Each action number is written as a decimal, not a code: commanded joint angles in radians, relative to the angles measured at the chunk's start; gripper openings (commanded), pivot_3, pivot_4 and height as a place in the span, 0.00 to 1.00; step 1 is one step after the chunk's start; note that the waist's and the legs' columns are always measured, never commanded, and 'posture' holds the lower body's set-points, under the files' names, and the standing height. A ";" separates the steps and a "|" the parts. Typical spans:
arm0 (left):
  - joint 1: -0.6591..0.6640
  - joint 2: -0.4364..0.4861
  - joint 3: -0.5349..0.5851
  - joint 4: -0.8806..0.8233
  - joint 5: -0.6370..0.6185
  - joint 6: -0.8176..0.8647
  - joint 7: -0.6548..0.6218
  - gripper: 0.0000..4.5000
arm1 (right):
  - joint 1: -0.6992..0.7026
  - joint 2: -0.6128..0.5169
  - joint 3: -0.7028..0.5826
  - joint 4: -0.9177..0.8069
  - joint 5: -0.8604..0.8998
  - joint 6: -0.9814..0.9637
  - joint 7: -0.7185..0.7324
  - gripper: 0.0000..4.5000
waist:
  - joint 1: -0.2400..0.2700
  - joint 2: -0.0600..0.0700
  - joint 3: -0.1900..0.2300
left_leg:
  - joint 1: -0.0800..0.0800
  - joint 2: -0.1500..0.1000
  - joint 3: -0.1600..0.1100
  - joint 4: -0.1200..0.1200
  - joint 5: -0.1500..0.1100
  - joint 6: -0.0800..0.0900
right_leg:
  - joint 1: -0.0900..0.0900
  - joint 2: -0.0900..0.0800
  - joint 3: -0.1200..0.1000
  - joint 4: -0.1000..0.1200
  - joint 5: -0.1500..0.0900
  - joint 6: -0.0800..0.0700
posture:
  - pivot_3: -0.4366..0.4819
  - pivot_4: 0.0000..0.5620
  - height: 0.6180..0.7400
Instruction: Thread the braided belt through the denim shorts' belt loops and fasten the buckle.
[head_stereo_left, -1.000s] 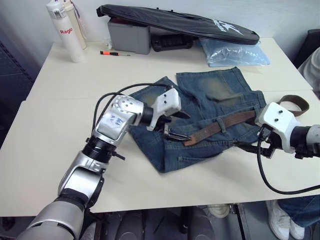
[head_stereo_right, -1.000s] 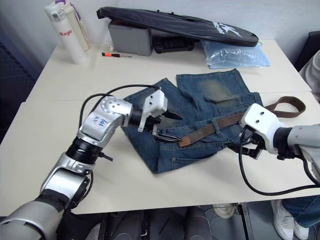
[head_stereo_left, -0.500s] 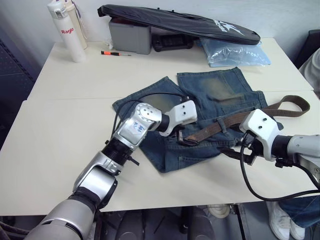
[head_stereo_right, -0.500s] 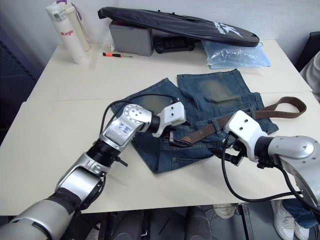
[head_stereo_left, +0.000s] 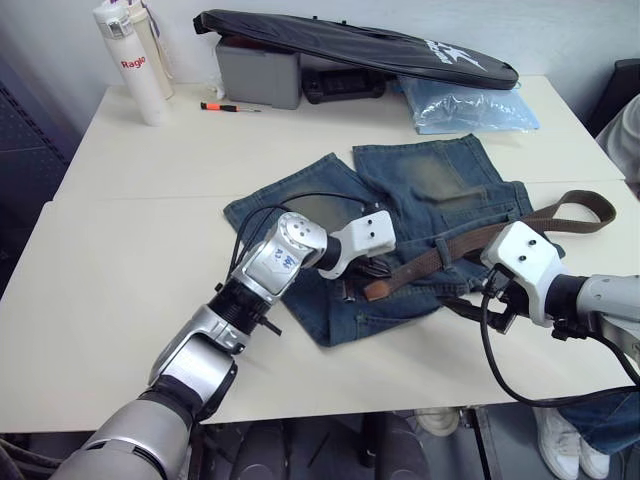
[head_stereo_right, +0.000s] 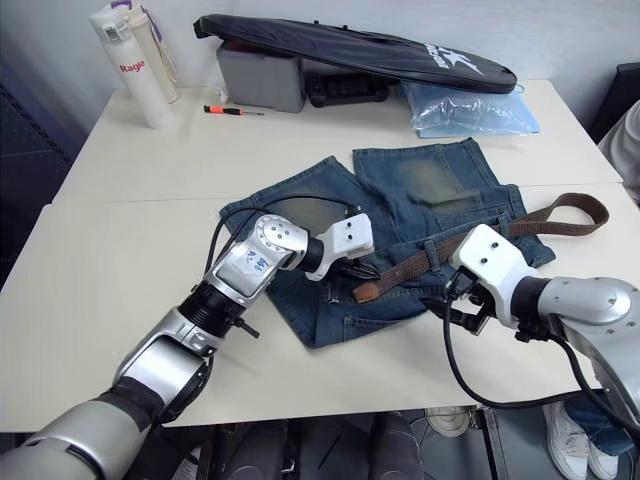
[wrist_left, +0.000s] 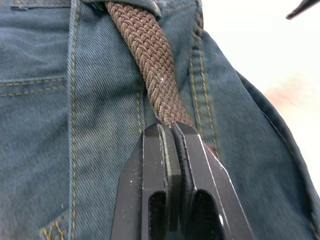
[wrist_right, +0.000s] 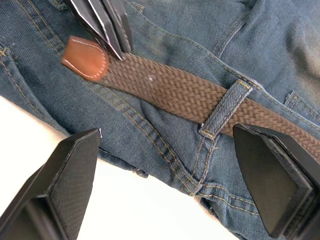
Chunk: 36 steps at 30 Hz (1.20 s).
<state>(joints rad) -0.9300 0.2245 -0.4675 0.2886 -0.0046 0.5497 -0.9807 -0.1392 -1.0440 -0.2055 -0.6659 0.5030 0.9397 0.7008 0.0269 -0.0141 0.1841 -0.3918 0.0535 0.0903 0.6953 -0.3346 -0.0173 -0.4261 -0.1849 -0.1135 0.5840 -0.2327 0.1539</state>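
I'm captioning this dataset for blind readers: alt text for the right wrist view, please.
A braided belt lies across denim shorts, passing under one belt loop, its tan leather tip free. The open right gripper hovers above; the left gripper touches the belt near the tip.

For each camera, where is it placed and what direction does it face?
Left and right eye views: on the head, looking down over both arms at the denim shorts.
Left wrist view: along the left gripper, shut on the braided belt.
Right wrist view: between the open right gripper fingers, facing a belt loop.
Both wrist views share the belt.
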 joint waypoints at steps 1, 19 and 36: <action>-0.014 0.043 0.038 -0.039 -0.036 0.042 -0.058 0.01 | -0.005 -0.006 -0.030 -0.015 -0.014 -0.022 -0.004 1.00 | -0.001 0.000 0.000 | 0.000 0.000 0.000 0.000 0.000 0.000 | 0.000 0.000 0.000 0.000 0.000 0.000 | 0.48 0.27 1.00; -0.095 0.145 0.102 0.106 -0.061 0.008 -0.112 0.01 | -0.051 0.048 0.055 0.019 -0.043 -0.057 -0.021 1.00 | -0.002 0.000 0.000 | 0.000 0.000 0.000 0.000 0.000 0.000 | 0.000 0.000 0.000 0.000 0.000 0.000 | 0.48 0.27 1.00; -0.122 0.120 0.222 0.158 -0.093 0.010 -0.035 0.56 | -0.108 0.460 -0.017 0.039 0.214 0.237 -0.248 1.00 | -0.003 0.000 0.000 | 0.000 0.000 0.000 0.001 0.000 0.000 | -0.001 0.000 0.000 0.001 0.000 0.000 | 0.48 0.27 1.00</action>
<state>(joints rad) -1.0414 0.3343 -0.2754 0.5054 -0.0684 0.5306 -0.9963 -0.2305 -0.6001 -0.1822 -0.6185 0.6837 1.1463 0.4891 0.0237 -0.0141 0.1840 -0.3922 0.0536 0.0907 0.6958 -0.3346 -0.0173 -0.4268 -0.1847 -0.1134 0.5855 -0.2326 0.1538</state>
